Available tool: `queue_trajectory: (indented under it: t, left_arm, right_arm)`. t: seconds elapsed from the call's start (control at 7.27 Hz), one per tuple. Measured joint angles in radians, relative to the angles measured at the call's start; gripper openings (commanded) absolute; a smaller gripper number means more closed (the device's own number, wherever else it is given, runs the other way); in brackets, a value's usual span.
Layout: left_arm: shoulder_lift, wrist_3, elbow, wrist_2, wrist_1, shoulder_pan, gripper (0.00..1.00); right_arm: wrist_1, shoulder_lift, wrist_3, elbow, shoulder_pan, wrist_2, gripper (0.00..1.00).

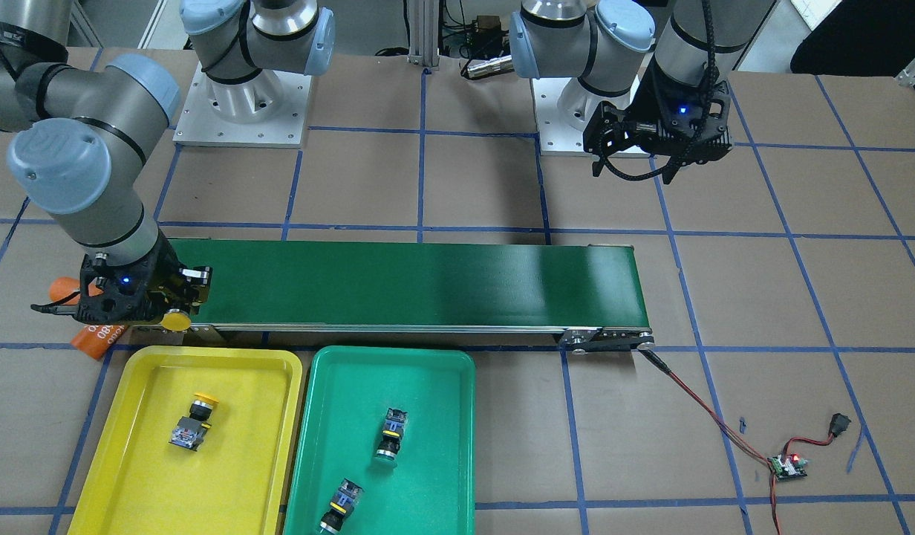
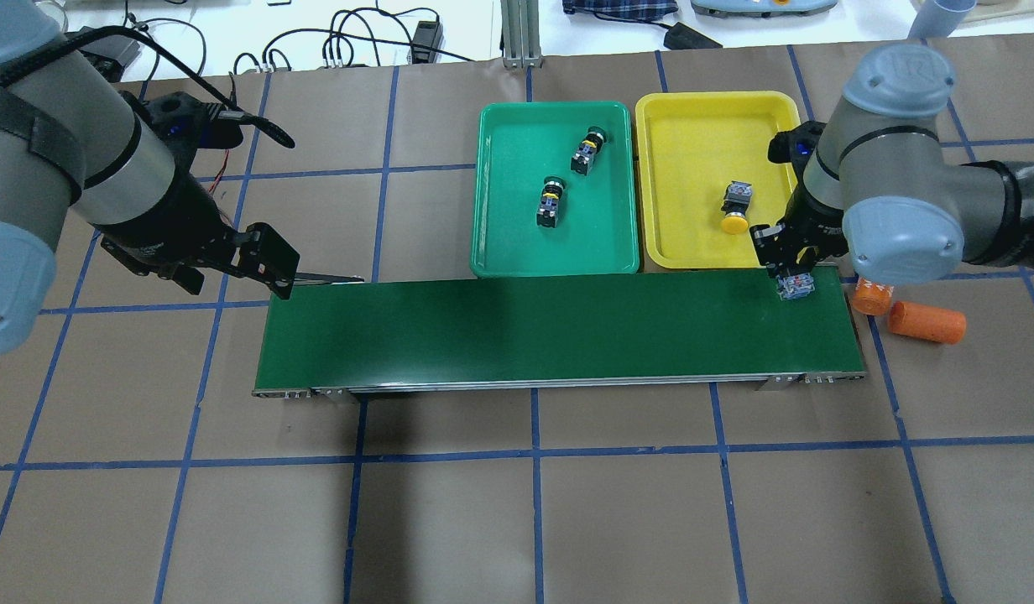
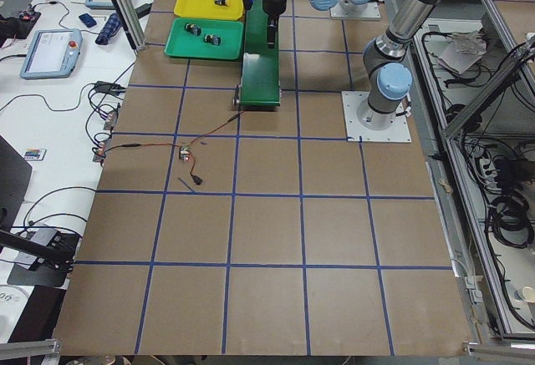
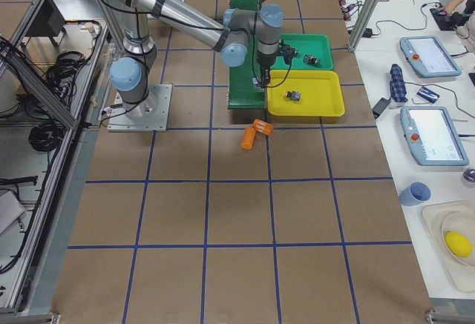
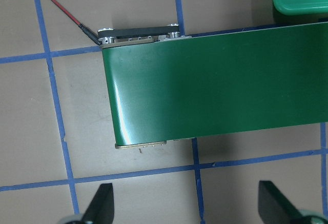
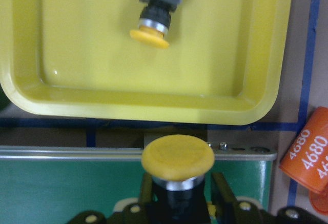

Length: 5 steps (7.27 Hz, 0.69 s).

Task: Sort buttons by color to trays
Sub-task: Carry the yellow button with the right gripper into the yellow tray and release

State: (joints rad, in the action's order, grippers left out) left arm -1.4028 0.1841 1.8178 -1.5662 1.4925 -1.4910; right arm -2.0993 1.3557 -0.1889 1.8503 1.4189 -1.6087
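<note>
My right gripper [image 6: 179,196] is shut on a yellow-capped button [image 6: 177,157], holding it over the end of the conveyor belt [image 2: 525,327], just short of the yellow tray [image 6: 225,55]. The held button [image 2: 796,287] sits under the right gripper [image 2: 787,267]. Another yellow button [image 2: 735,205] lies on its side in the yellow tray [image 2: 693,151]. Two green buttons [image 2: 586,151] [image 2: 550,201] lie in the green tray [image 2: 517,235]. My left gripper [image 5: 187,206] hangs open above the table by the belt's other end, holding nothing.
Two orange cylinders [image 2: 928,321] [image 2: 874,295], one marked "4680", lie on the table beside the belt's end near my right arm. A red wire leads from the belt's other end to a small circuit board [image 1: 788,464].
</note>
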Motion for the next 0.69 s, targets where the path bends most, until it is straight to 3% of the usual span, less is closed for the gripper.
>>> queue_trajectory:
  t: [0.41,0.55,0.69]
  left_arm:
    - [0.001,0.0,0.0,0.0,-0.001,0.0,1.0]
    - [0.001,0.0,0.0,0.0,-0.002,0.0,1.0]
    - [0.001,0.0,0.0,0.0,-0.003,0.0,1.0]
  right_arm:
    - [0.001,-0.184,0.079,-0.248,0.083,0.026,0.0]
    - [0.005,-0.261,0.126,-0.338,0.125,0.026,0.06]
    - [0.008,-0.325,0.162,-0.399,0.151,0.028,0.47]
